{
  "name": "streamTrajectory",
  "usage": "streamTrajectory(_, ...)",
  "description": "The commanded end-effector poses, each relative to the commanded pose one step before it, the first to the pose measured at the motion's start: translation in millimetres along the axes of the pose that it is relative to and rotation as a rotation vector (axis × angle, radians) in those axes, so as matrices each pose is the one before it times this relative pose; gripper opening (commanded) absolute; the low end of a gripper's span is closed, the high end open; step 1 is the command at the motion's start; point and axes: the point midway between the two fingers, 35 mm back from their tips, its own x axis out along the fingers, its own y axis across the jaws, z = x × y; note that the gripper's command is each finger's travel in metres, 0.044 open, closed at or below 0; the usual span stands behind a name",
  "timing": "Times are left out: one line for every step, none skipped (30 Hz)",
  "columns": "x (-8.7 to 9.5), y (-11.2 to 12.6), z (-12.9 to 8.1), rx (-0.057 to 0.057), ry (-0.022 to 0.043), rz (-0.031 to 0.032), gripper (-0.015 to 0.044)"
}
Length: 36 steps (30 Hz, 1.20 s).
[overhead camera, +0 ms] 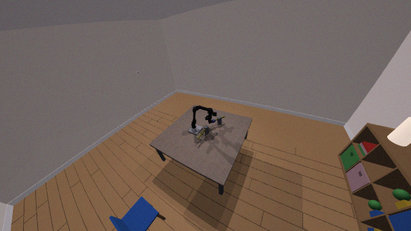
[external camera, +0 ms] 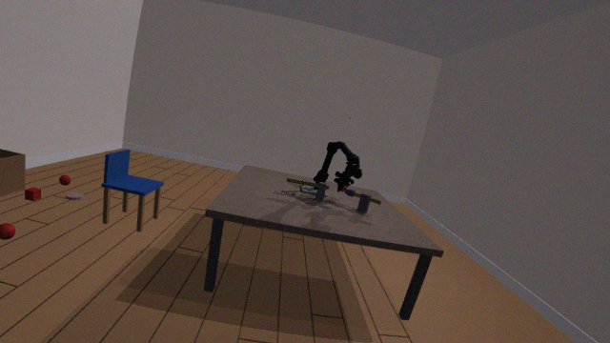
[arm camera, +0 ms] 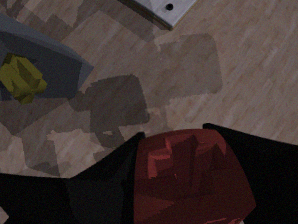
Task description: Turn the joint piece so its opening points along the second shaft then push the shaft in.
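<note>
Dim room, wood floor, blue chair (overhead camera: 141,214) (external camera: 133,184) off to one side; all the work sits on the grey-brown table (overhead camera: 180,151) (external camera: 286,219). Claw (overhead camera: 212,121) (external camera: 341,188) (arm camera: 173,133) is closed on the red joint piece (external camera: 343,189) (arm camera: 192,180), a finger on either side in the wrist view. The piece sits at the end of the fixed shaft (overhead camera: 223,117) (external camera: 372,199), just past the blue part (overhead camera: 214,120) (external camera: 351,192), block (overhead camera: 219,121) (external camera: 363,203) behind it. Second shaft (overhead camera: 201,133) (external camera: 302,182) (arm camera: 22,77) runs through the other block (overhead camera: 206,128) (external camera: 321,192) (arm camera: 50,70); its near end is up and left of the claw in the wrist view, with a gap between. The two shafts aren't touching. Key relation: opening axis vs second shaft's long axis. The cross-shaped opening looks tipped toward the top of the wrist view; can't confirm it's in line yet. I'd read this as the turning step. Swing the piece about its hinges, don't drag it sideways; a poor angle would likely jam the shaft at the opening's rim.
</note>
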Motion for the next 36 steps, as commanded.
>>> streamTrajectory(1.0,0.0,0.48,0.0005,-0.0025,0.00019,0.0182)
streamTrajectory(0.0,0.0,0.0,0.0,0.0,0.0,0.0182)
streamTrajectory(0.0,0.0,0.0,0.0,0.0,0.0,0.0182)
streamTrajectory(0.0,0.0,0.0,0.0,0.0,0.0,0.0182)
streamTrajectory(0.0,0.0,0.0,0.0,0.0,0.0,0.0182)
streamTrajectory(0.0,0.0,0.0,0.0,0.0,0.0,0.0182)
streamTrajectory(0.0,0.0,0.0,0.0,0.0,0.0,0.0182)
streamTrajectory(0.0,0.0,0.0,0.0,0.0,0.0,0.0182)
streamTrajectory(0.0,0.0,0.0,0.0,0.0,0.0,0.0182)
streamTrajectory(0.0,0.0,0.0,0.0,0.0,0.0,0.0182)
streamTrajectory(0.0,0.0,0.0,0.0,0.0,0.0,0.0182)
streamTrajectory(0.0,0.0,0.0,0.0,0.0,0.0,0.0182)
streamTrajectory(0.0,0.0,0.0,0.0,0.0,0.0,0.0182)
streamTrajectory(0.0,0.0,0.0,0.0,0.0,0.0,0.0182)
streamTrajectory(0.0,0.0,0.0,0.0,0.0,0.0,0.0182)
streamTrajectory(0.0,0.0,0.0,0.0,0.0,0.0,0.0182)
streamTrajectory(0.0,0.0,0.0,0.0,0.0,0.0,0.0182)
streamTrajectory(0.0,0.0,0.0,0.0,0.0,0.0,0.0182)
streamTrajectory(0.0,0.0,0.0,0.0,0.0,0.0,0.0182)
streamTrajectory(0.0,0.0,0.0,0.0,0.0,0.0,0.0182)
streamTrajectory(0.0,0.0,0.0,0.0,0.0,0.0,0.0182)
streamTrajectory(0.0,0.0,0.0,0.0,0.0,0.0,0.0182)
streamTrajectory(0.0,0.0,0.0,0.0,0.0,0.0,0.0182)
streamTrajectory(0.0,0.0,0.0,0.0,0.0,0.0,0.0182)
streamTrajectory(0.0,0.0,0.0,0.0,0.0,0.0,0.0182)
streamTrajectory(0.0,0.0,0.0,0.0,0.0,0.0,0.0182)
streamTrajectory(0.0,0.0,0.0,0.0,0.0,0.0,0.0182)
streamTrajectory(0.0,0.0,0.0,0.0,0.0,0.0,0.0182)
streamTrajectory(0.0,0.0,0.0,0.0,0.0,0.0,0.0182)
streamTrajectory(-1.0,0.01,-0.48,-0.0005,0.00249,-0.00011,0.0156)
streamTrajectory(0.0,0.0,0.0,0.0,0.0,0.0,0.0147)
streamTrajectory(0.0,0.0,0.0,0.0,0.0,0.0,0.0147)
streamTrajectory(0.0,0.0,0.0,0.0,0.0,0.0,0.0147)
streamTrajectory(0.0,0.0,0.0,0.0,0.0,0.0,0.0147)
streamTrajectory(0.0,0.0,0.0,0.0,0.0,0.0,0.0147)
streamTrajectory(0.0,0.0,0.0,0.0,0.0,0.0,0.0147)
